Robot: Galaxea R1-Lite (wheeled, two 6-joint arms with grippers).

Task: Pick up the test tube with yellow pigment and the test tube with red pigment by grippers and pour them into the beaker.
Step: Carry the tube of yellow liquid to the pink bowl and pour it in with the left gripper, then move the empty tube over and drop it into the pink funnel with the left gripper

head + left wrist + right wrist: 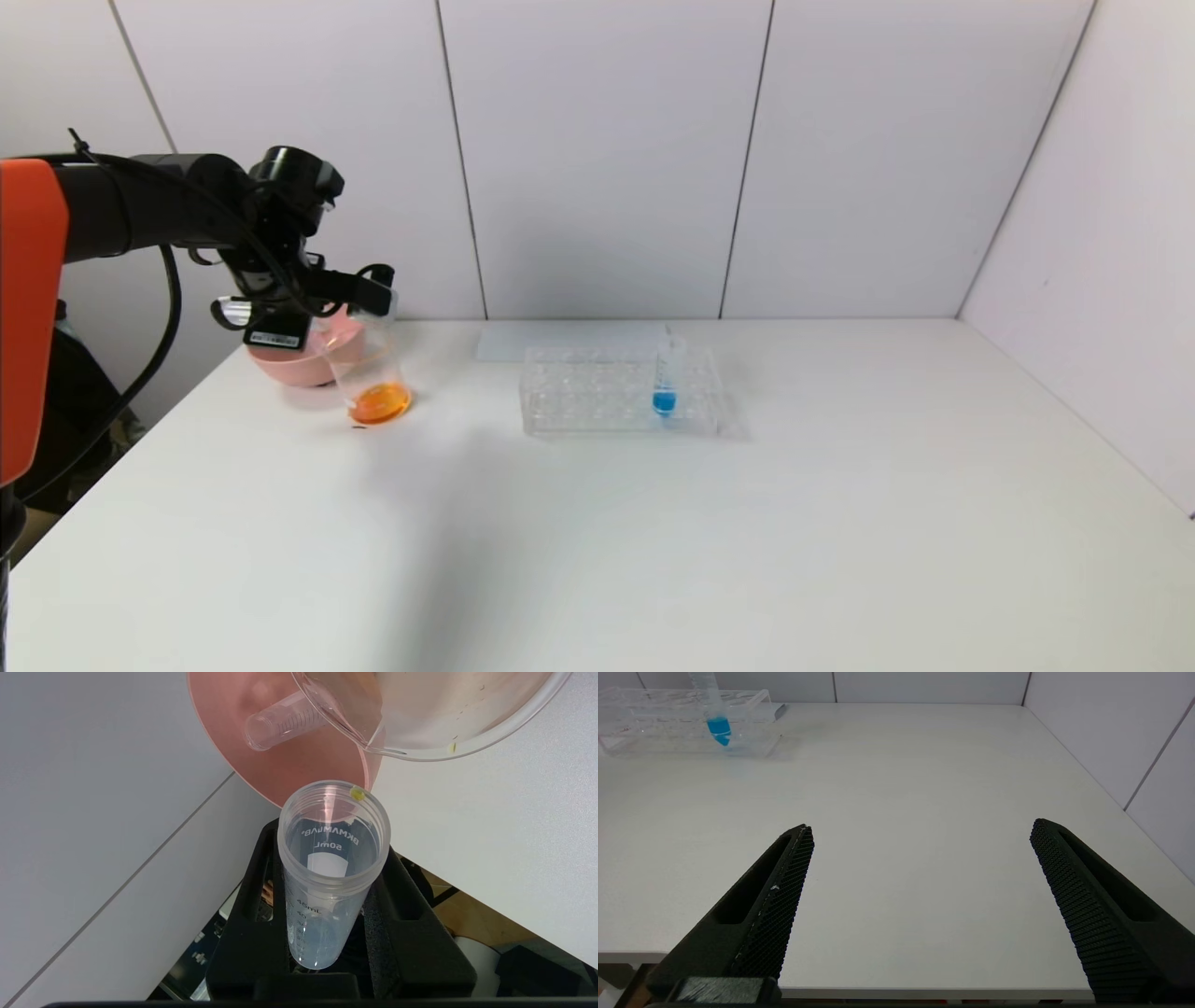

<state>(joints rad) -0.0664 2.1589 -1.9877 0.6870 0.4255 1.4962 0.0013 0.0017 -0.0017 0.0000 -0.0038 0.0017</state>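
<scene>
My left gripper (369,287) hangs at the table's far left, over the pink bowl (289,366) and right beside the beaker (375,375). It is shut on a clear test tube (327,882) that holds no liquid; only a yellow drop clings to its rim. This is the test tube with yellow pigment, its mouth pointing at the bowl (299,770) and the beaker's rim (420,742). Orange liquid lies in the beaker's bottom. A second, empty clear tube (280,723) lies in the bowl. My right gripper (922,826) is open above the table's near edge, holding nothing.
A clear tube rack (616,392) stands mid-table at the back, holding a tube with blue liquid (665,378). The right wrist view shows the rack (668,723) and blue tube (718,721) far off. Walls close the back and right.
</scene>
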